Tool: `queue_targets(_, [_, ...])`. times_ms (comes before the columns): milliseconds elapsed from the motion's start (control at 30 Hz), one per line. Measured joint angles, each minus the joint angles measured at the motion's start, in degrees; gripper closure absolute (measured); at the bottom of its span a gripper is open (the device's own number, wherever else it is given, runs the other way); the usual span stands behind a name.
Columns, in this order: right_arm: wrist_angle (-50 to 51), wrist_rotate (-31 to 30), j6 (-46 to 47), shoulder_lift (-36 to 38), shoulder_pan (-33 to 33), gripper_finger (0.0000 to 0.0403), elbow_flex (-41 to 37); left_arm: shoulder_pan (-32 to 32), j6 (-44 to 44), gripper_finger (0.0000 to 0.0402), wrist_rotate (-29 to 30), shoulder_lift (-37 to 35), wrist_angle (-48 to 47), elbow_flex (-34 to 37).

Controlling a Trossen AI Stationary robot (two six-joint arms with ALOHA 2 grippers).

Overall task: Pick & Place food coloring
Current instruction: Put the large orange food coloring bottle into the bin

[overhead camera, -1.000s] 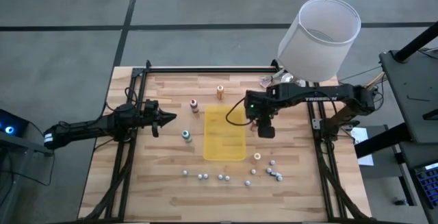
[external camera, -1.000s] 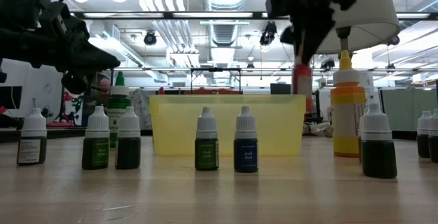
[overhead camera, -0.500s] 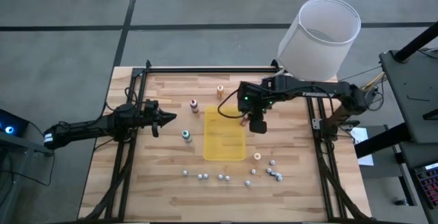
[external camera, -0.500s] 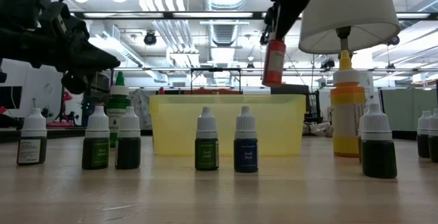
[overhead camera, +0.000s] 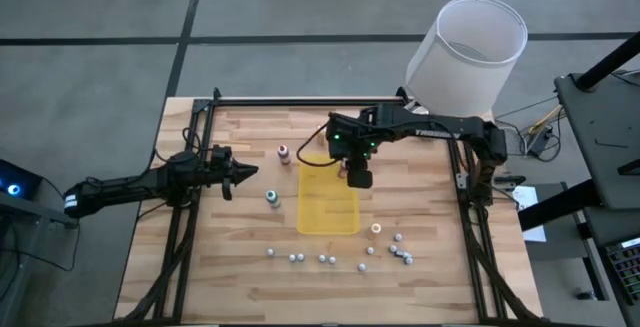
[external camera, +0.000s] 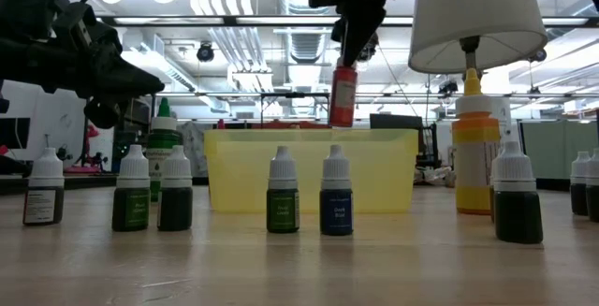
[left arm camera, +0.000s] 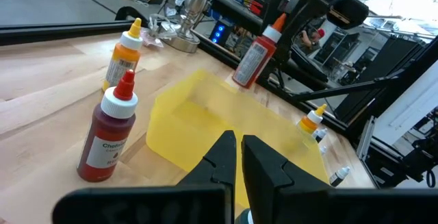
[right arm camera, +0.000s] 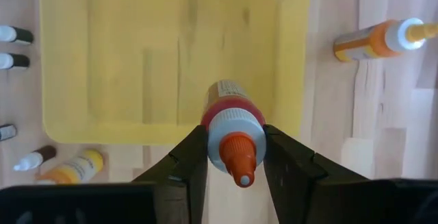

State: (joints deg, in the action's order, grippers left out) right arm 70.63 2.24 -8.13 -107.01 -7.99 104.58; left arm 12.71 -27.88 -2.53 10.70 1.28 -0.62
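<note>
Transport step: red food coloring bottle (external camera: 343,96) is clamped in the right claw (right arm camera: 235,157), carried in the air over the yellow tray (overhead camera: 328,217). Next, to be lowered inside the rim, then released. Left claw (left arm camera: 237,157) is together, parked beside the tray.

1. The right claw (external camera: 356,25) is cut off by the low view's top edge.
2. Small bottles (overhead camera: 322,259) at the surface's near edge are too tiny in the high view to tell their colours.
3. The left claw (external camera: 140,81) is partly cut off at the low view's edge.
</note>
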Motion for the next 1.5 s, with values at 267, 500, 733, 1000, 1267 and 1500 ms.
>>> queue_targets(267, [1.1,0.0,-1.6,-4.1,-0.4,0.0294,3.5,0.0,0.0,0.0401,0.0,0.0,0.0,0.0])
queue_targets(500, [3.1,0.0,-3.1,-8.4,-0.9,0.0294,8.1,0.0,0.0,0.0401,0.0,0.2,0.0,0.0])
queue_targets(733, [4.2,0.0,-4.3,-12.8,-3.1,0.0294,12.9,0.0,0.0,0.0401,0.0,0.3,0.0,0.0])
queue_targets(1000, [4.1,0.0,-5.2,-16.0,-4.1,0.0294,14.5,0.0,0.0,0.0401,0.0,0.3,0.0,0.0])
queue_targets(1267, [3.5,-0.9,-5.6,-17.5,-5.1,0.0294,13.9,0.0,0.0,0.0401,0.0,0.3,0.0,0.0])
queue_targets(1500, [2.6,-0.9,-5.4,-17.5,-5.7,0.0294,12.4,0.0,0.0,0.0401,0.0,0.3,0.0,0.0])
